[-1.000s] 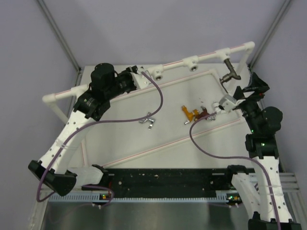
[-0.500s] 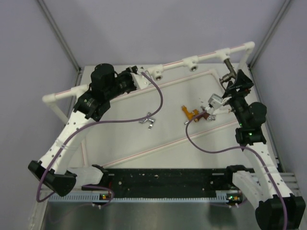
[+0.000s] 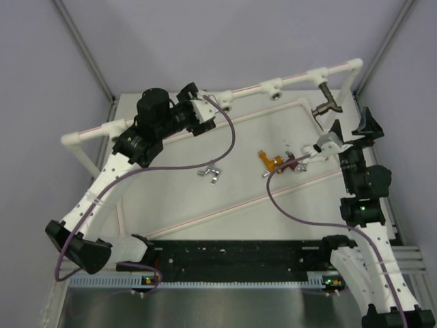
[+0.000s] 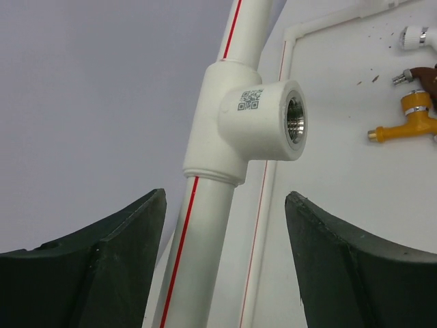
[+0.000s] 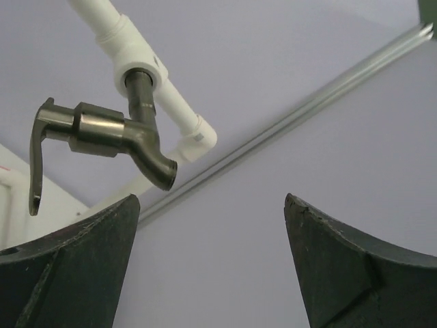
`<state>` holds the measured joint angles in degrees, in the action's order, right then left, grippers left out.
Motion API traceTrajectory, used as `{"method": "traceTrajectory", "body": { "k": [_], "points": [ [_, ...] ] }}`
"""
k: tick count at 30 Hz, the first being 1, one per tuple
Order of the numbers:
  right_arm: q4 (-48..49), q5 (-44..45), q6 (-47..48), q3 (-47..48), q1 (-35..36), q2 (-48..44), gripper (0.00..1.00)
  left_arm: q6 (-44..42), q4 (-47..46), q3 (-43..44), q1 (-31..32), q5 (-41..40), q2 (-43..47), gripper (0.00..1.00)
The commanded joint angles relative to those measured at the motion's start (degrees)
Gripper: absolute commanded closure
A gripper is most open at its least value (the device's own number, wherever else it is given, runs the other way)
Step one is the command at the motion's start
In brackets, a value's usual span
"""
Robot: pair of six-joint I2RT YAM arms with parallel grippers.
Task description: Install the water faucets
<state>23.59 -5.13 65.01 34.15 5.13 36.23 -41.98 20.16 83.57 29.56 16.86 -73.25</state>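
Observation:
A dark grey water faucet (image 3: 328, 104) (image 5: 102, 133) hangs screwed into the right-hand socket (image 5: 140, 65) of the white pipe (image 3: 293, 80). My right gripper (image 3: 351, 127) (image 5: 212, 198) stands open just below and to the right of it, with nothing between its fingers. My left gripper (image 3: 208, 109) (image 4: 225, 198) is open astride the pipe (image 4: 198, 246), beneath an unfilled socket (image 4: 273, 119). On the table lie a silver faucet (image 3: 212, 171), an orange-gold one (image 3: 271, 161) (image 4: 410, 126), a reddish-brown one (image 3: 290, 164) (image 4: 422, 75) and a white one (image 3: 304, 154) (image 4: 415, 37).
The white pipe frame runs along the back and bends down at both ends (image 3: 75, 140). A second unfilled socket (image 3: 275, 89) sits mid-pipe. Thin red-striped tubes (image 3: 225, 208) lie across the table. Purple cables (image 3: 232, 140) trail from both wrists.
My left gripper has opened around the pipe and its arm has shifted slightly right. My right gripper swung in toward the dark grey faucet, then drew back away from it.

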Motion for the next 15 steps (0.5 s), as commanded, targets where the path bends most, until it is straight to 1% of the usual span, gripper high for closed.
{"method": "traceTrajectory", "body": {
  "k": [1, 5, 7, 9, 10, 13, 15],
  "points": [
    [-5.12, 7.83, -21.37, 4.86, 0.76, -2.65, 0.14, 5.32, -4.07, 2.39, 0.23, 4.83, 2.4, 0.21],
    [-13.73, 10.05, -36.4, 8.99, 0.76, -3.7, 0.14, 8.84, -10.21, 2.82, 0.15, 16.33, 6.54, 0.15],
    [-19.18, 9.96, -42.75, 11.19, 0.76, -4.32, 0.13, 10.15, -10.15, 7.19, 0.23, 18.9, 5.5, 0.15],
    [-20.95, 9.17, -50.82, 13.21, 0.76, -4.94, 0.12, 9.81, -7.43, 11.42, 0.06, 19.26, 3.3, 0.15],
    [-20.96, 9.08, -54.87, 14.87, 0.76, -5.11, 0.12, 9.03, -5.59, 13.35, 0.06, 18.22, 1.47, 0.15],
    [-20.78, 11.71, -69.36, 19.62, 0.76, -2.49, 0.13, 8.23, -0.06, 20.9, -0.03, 12.77, -5.56, 0.16],
    [-20.7, 14.78, -76.67, 21.91, 0.68, 0.23, 0.13, 7.44, 5.47, 25.05, -0.12, 11.97, -9.52, 0.18]
  ]
}}
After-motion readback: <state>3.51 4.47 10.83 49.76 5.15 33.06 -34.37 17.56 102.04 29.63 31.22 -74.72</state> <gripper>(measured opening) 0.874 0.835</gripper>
